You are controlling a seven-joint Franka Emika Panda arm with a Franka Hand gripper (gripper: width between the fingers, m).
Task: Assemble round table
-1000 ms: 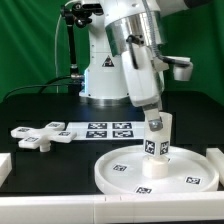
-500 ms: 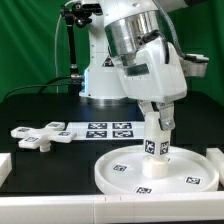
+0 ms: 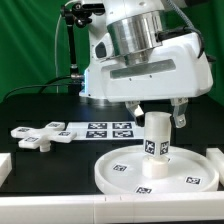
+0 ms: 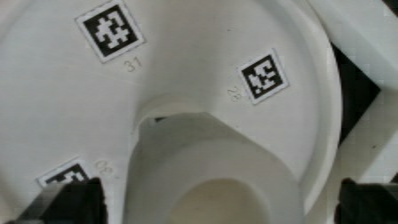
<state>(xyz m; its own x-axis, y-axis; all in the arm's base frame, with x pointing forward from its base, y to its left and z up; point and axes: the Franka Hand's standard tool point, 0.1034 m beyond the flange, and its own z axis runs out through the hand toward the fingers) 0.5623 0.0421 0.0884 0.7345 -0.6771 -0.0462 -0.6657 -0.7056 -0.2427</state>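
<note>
**Exterior view.** On the black desk [image 3: 40,105], toward the exterior view's right, the round disc [image 3: 112,178] lies flat with its rim up and tags showing on its face. The short leg [image 3: 155,138] stands upright on the disc's centre hub, two tags facing the camera. The claw [image 3: 159,116] hangs directly over the leg's top, with the broad side of the hand toward the camera. Its fingers [image 3: 180,118] stand apart, one on each side of the leg. A gap shows between the leg and the finger on the exterior view's right, so the claw grips nothing. The cross-shaped foot [image 3: 38,133] lies flat on the desk at the exterior view's left, well apart from the disc. The marker board [image 3: 108,129] lies between the two, farther back. Plain white bars [image 3: 213,156] lie beside the disc.

**Wrist view.** This looks down on the disc [image 4: 214,50], with three tags on its face. The leg's rounded top [image 4: 222,175] sits between the dark fingertips [image 4: 63,192], which flank it with space either side.
</note>
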